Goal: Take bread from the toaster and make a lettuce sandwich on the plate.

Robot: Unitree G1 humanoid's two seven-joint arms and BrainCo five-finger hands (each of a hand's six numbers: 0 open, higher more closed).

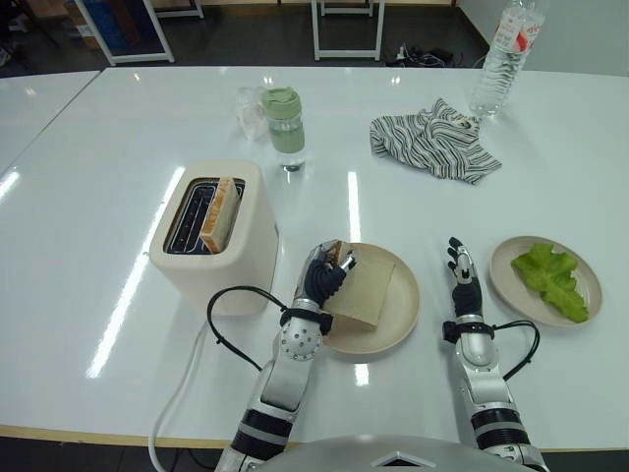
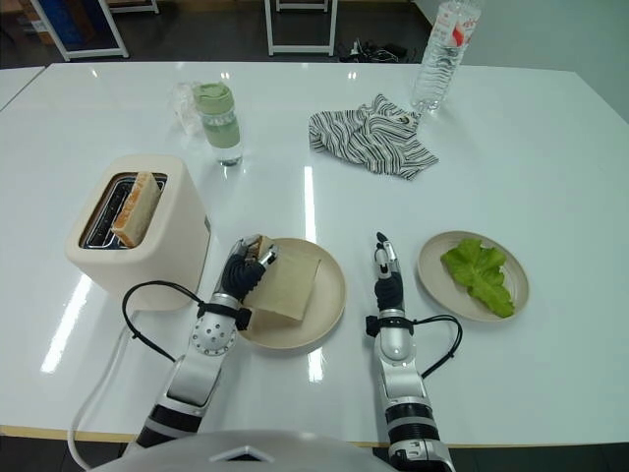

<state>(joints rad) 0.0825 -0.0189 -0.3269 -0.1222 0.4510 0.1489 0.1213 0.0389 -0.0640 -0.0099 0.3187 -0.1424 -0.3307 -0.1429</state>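
A cream toaster (image 1: pixel 224 258) stands left of centre with one bread slice (image 1: pixel 220 214) upright in its slot. Another bread slice (image 1: pixel 366 291) lies on the beige plate (image 1: pixel 404 313) in the middle. My left hand (image 1: pixel 324 274) rests at that plate's left edge, fingers curled on the slice's far left corner. A green lettuce leaf (image 1: pixel 553 278) lies on a second beige plate (image 1: pixel 590 275) at the right. My right hand (image 1: pixel 463 276) is between the two plates, fingers straight and holding nothing.
A green-lidded bottle (image 1: pixel 285 123) stands behind the toaster. A striped cloth (image 1: pixel 432 143) lies crumpled at the back, with a clear water bottle (image 1: pixel 503 57) beyond it. The toaster's white cord (image 1: pixel 175 408) runs off the table's front edge.
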